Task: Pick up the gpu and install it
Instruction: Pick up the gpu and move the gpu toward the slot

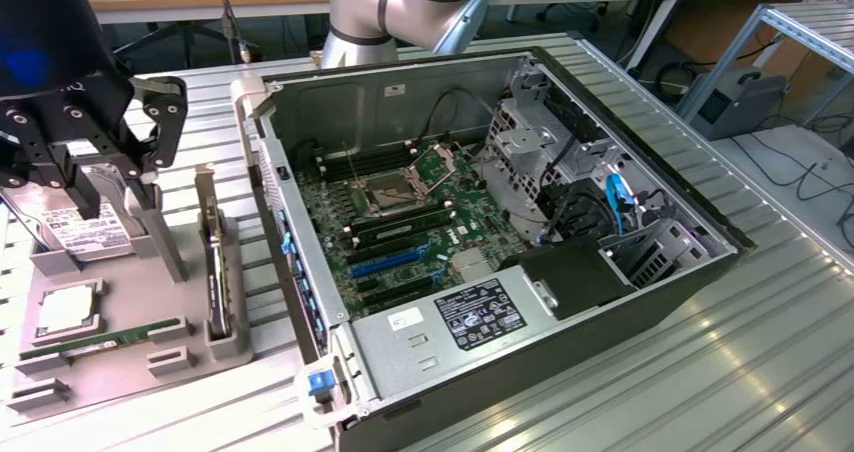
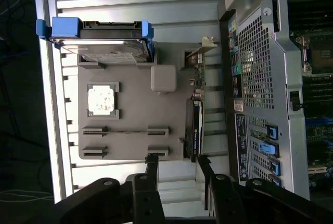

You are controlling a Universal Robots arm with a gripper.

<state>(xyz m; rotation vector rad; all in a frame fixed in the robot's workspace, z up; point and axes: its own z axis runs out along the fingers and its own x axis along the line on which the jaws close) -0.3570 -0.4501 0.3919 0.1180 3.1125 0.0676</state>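
The tabletop is ribbed bare metal with a bright, reflective sheen. The computer case is dull grey sheet metal inside, and its rear panel is perforated metal. The tray looks like smooth, matt grey plastic. The gpu shows a dark glossy face and a silver metal bracket. The hard drive is shiny metal held in a blue plastic carrier. The end effector is matt black.

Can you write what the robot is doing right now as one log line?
gripper: open, holding nothing | gpu: standing on edge in gray holder, not picked up
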